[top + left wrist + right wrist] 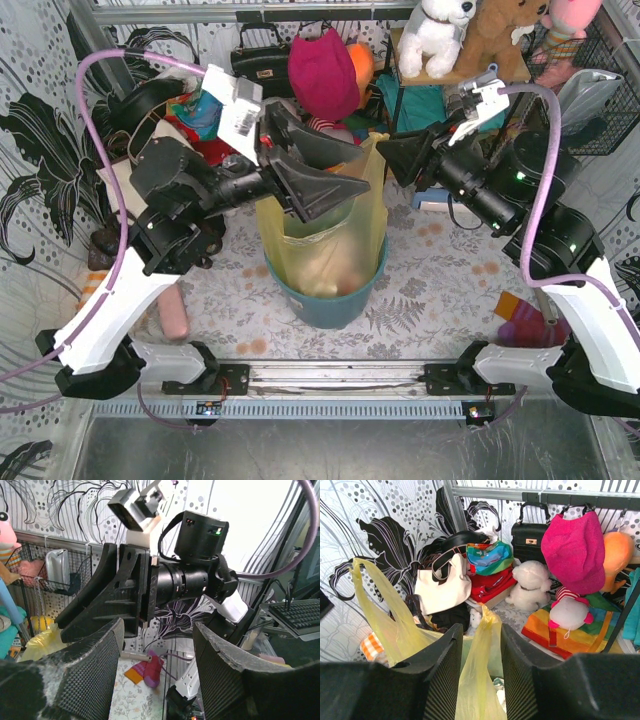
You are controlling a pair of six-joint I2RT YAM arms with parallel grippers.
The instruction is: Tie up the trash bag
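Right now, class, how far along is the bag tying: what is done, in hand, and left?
Done: the bag lines the bin, its top open. In hand: the right hand straddles one handle, grip unclear; the left hand is open and empty. Left: catch the other handle, cross the two and knot them; no knot shows yet.

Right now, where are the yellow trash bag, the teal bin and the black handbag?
trash bag (479, 675): right wrist view, on its nearer raised handle.
teal bin (335, 310): top view, on its front wall.
black handbag (530, 540): right wrist view, on its front flap.
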